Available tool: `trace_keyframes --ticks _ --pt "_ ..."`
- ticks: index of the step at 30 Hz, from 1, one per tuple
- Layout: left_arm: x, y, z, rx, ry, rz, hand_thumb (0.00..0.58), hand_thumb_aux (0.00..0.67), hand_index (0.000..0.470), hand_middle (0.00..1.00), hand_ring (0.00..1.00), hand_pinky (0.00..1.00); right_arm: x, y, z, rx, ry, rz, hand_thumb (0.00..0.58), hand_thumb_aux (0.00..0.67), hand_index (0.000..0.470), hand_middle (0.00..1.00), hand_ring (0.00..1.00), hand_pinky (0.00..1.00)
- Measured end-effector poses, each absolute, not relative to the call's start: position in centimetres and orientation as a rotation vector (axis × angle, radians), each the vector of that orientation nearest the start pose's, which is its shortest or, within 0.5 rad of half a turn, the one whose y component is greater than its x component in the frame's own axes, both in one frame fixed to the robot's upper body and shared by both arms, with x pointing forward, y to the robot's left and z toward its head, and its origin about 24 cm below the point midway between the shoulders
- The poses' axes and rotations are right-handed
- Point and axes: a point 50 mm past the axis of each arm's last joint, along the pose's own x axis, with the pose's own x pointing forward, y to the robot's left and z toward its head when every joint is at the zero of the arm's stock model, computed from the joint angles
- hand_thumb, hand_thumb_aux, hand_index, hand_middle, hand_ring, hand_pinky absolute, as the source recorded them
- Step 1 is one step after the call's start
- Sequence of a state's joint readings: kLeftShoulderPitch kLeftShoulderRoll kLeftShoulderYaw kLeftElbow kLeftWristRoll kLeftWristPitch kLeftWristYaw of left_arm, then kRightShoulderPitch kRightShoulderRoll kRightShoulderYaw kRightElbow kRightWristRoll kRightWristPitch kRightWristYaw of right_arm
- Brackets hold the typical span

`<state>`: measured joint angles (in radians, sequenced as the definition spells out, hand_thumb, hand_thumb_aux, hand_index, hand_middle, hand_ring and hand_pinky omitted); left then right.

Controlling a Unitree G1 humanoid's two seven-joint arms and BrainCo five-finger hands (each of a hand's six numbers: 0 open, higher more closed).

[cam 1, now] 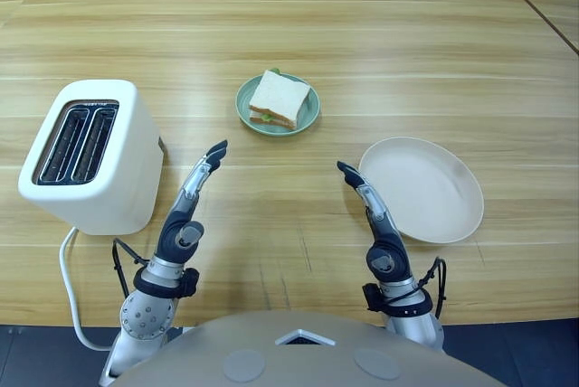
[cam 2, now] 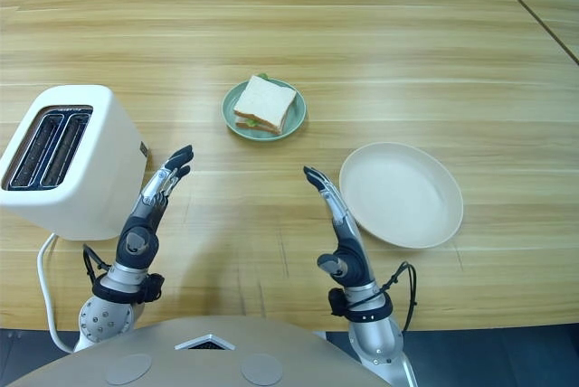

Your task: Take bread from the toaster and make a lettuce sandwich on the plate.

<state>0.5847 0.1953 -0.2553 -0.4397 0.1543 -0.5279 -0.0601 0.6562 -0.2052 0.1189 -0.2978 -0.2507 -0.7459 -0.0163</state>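
A white toaster (cam 1: 93, 154) stands at the left, and both of its slots look dark with no bread showing. On a small green plate (cam 1: 308, 117) past the middle lies a sandwich (cam 1: 279, 99) of white bread with green lettuce at its edge. My left hand (cam 1: 201, 181) is held over the table just right of the toaster, fingers straight, holding nothing. My right hand (cam 1: 359, 185) is held beside the left rim of a cream plate (cam 1: 423, 190), also open and holding nothing. Both hands are well short of the sandwich.
The cream plate at the right holds nothing. The toaster's white cord (cam 1: 71, 298) runs off the near table edge at the left. Bare wooden table (cam 1: 362, 34) stretches beyond the green plate.
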Motion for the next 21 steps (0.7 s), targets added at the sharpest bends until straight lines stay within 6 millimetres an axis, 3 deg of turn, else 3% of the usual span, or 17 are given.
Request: trace_keyframes --ticks 21 --pt "12.8 12.74 7.52 0.195 -0.365 -0.281 0.0 0.0 0.0 0.0 0.0 0.0 11.14 -14.99 5.77 -0.345 -0.39 0.205 0.0 0.0 0.0 0.0 0.0 0.0"
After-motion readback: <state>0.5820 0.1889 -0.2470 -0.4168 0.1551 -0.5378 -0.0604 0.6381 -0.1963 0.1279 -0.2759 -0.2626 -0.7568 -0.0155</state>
